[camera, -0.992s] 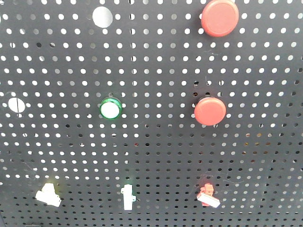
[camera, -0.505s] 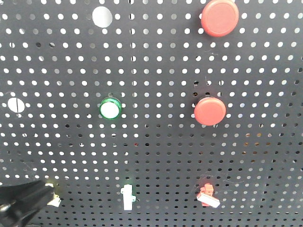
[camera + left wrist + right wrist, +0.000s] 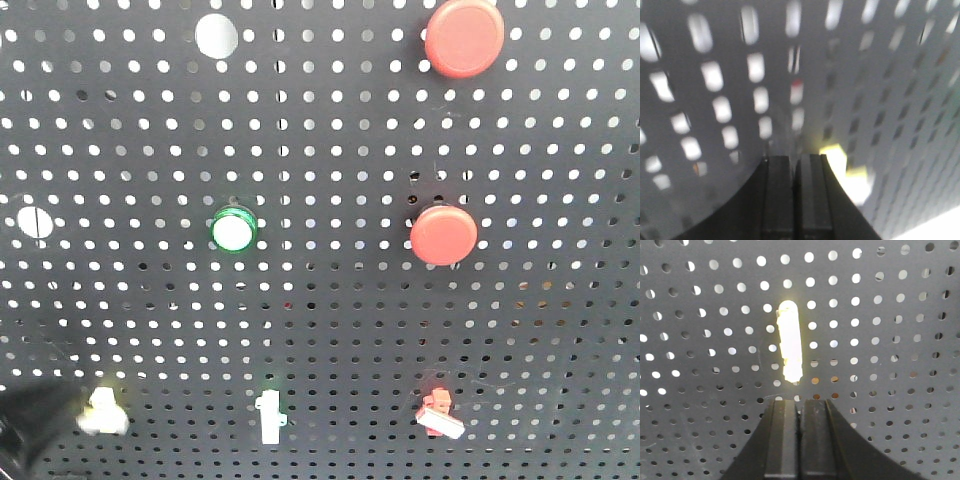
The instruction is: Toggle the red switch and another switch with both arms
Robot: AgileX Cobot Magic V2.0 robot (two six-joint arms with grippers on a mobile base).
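Yellow-based switch point(image 3: 102, 412) lever flipped, left end effector point(image 3: 795, 160) closed, drawn back, right end effector point(image 3: 800, 402) closed, red switch point(image 3: 440, 415) unchanged.

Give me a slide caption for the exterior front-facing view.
Left arm beside the yellow-based toggle, lower left of the black pegboard; red switch at lower right stands alone.

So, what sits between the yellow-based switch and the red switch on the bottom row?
In the front view, only the slim upright white toggle stands between the yellow-based switch and the red switch.
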